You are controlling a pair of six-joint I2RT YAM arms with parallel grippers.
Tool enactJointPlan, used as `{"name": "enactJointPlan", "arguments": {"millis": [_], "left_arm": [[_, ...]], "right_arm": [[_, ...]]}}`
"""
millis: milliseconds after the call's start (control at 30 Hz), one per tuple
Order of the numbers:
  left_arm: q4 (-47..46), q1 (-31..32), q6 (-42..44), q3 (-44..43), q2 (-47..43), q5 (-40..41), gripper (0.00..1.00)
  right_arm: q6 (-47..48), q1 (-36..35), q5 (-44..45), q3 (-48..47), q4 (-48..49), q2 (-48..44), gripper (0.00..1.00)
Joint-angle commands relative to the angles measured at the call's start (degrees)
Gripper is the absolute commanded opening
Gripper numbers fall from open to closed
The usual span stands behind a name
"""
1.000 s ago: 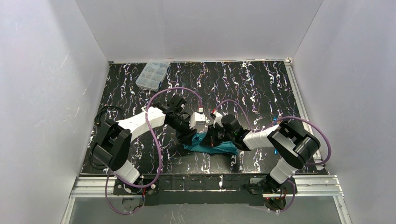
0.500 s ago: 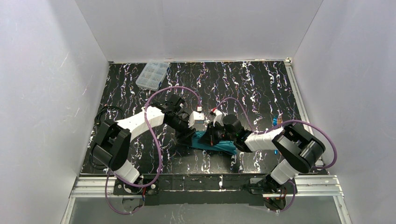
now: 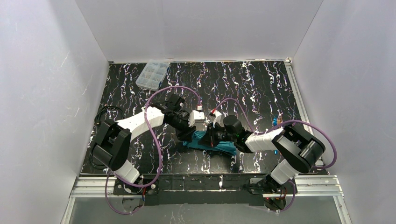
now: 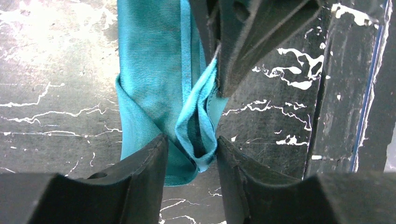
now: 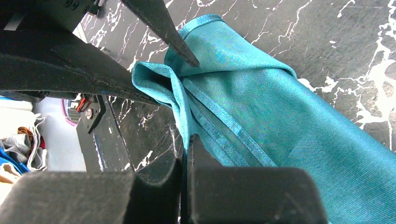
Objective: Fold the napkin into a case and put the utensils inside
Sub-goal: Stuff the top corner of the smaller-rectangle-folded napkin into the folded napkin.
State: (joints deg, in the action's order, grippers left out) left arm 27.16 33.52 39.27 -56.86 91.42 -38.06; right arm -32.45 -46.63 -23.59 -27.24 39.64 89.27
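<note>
- The napkin (image 3: 223,147), which looks soft, light and limp, lies bunched on the table (image 3: 243,84) just beyond the arm bases. I would take it by its hemmed edge.
- The right pincer (image 5: 187,142) is clamped tight on that hem near the cloth's left end.
- The left pincer (image 4: 190,149) stands half open, with a raised fold between its fingers that is not pinched.
</note>
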Motion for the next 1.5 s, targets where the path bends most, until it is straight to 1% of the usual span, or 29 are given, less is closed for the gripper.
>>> {"name": "enactJointPlan", "arguments": {"millis": [0,100,200,233,333,400,533,567,600,700,800,867,900,933,967,1000,1100,1133,1233,1267,1300,1333,1467], "left_arm": [[3.95,-0.21,2.18,-1.6,0.06,-6.1,0.37],[7.36,-0.21,3.67,-3.29,0.98,-10.44,0.37],[10.99,-0.21,5.88,-5.08,2.02,-12.95,0.38],[12.51,-0.21,6.56,-5.79,2.46,-13.28,0.36],[14.46,-0.21,7.98,-6.9,3.77,-13.43,0.25],[14.58,-0.21,8.71,-6.63,3.72,-13.28,0.23],[12.65,-0.21,8.71,-5.6,3.19,-10.5,0.23],[11.46,-0.14,8.34,-5.17,2.93,-9.18,0.22],[10.21,-0.12,7.77,-4.74,2.77,-7.79,0.19],[6.09,-0.04,4.79,-4.48,2.47,-2.44,0.0],[2.84,0.06,2.46,-4.4,2.03,1.37,0.0],[2.3,0.06,1.98,-4.35,1.76,1.46,0.0],[2.78,0.06,2.05,-4.46,1.79,0.85,0.0],[3.29,0.06,2.2,-4.57,1.87,0.05,0.0],[3.96,0.06,2.6,-4.53,1.73,-1.17,0.0],[4.55,0.06,3.21,-4.38,1.64,-2.4,0.0],[6.46,0.06,5.06,-3.89,1.48,-5.14,0.0],[7.24,0.06,5.6,-3.86,1.45,-5.58,0.0],[8.74,0.06,6.61,-3.87,1.18,-6.53,0.0],[8.88,0.06,6.69,-3.81,1.12,-6.76,0.0],[8.96,0.06,6.68,-3.74,1.02,-6.93,0.0],[9.09,0.06,6.63,-3.73,0.96,-7.01,0.0],[9.08,0.06,6.52,-3.95,0.97,-7.12,0.0]], "right_arm": [[1.66,-0.32,-1.5,0.29,3.34,-1.54,0.01],[1.96,-0.42,-1.47,0.09,3.05,-1.54,0.01],[2.09,-0.46,-1.5,0.09,2.93,-1.65,0.01],[2.12,-0.43,-1.56,0.01,2.92,-1.65,0.01],[2.17,-0.46,-1.55,0.09,2.92,-1.65,0.01],[2.13,-0.42,-1.55,0.09,2.91,-1.83,0.01],[2.08,-0.45,-1.37,0.18,2.97,-1.96,0.01],[2.04,-0.46,-1.37,0.24,3.17,-1.85,0.01],[1.82,-0.44,-1.44,0.33,3.48,-1.86,0.01],[1.52,-0.43,-1.69,0.39,4.1,-1.49,0.01],[1.47,-0.44,-1.98,0.59,4.44,-1.34,0.01],[1.47,-0.44,-2.34,0.82,4.71,-1.39,0.03],[1.56,-0.4,-2.43,0.91,4.86,-1.49,0.07],[1.7,-0.4,-2.63,0.96,5.0,-1.61,0.16],[2.27,-0.38,-2.74,0.88,4.97,-1.77,0.29],[3.0,-0.34,-2.93,0.5,4.51,-1.88,0.35],[5.57,-0.26,-3.61,-1.74,2.6,-1.07,0.47],[6.27,-0.11,-4.2,-2.28,2.68,-0.46,0.49],[7.15,0.39,-5.2,-2.32,6.33,0.33,0.55],[7.6,0.46,-5.0,-1.91,8.15,0.29,0.61],[8.17,0.43,-4.86,-1.34,10.07,0.29,0.93],[8.66,0.43,-5.26,-1.1,11.71,0.36,0.98],[10.79,0.46,-3.14,-1.01,11.28,-0.27,0.99]]}}
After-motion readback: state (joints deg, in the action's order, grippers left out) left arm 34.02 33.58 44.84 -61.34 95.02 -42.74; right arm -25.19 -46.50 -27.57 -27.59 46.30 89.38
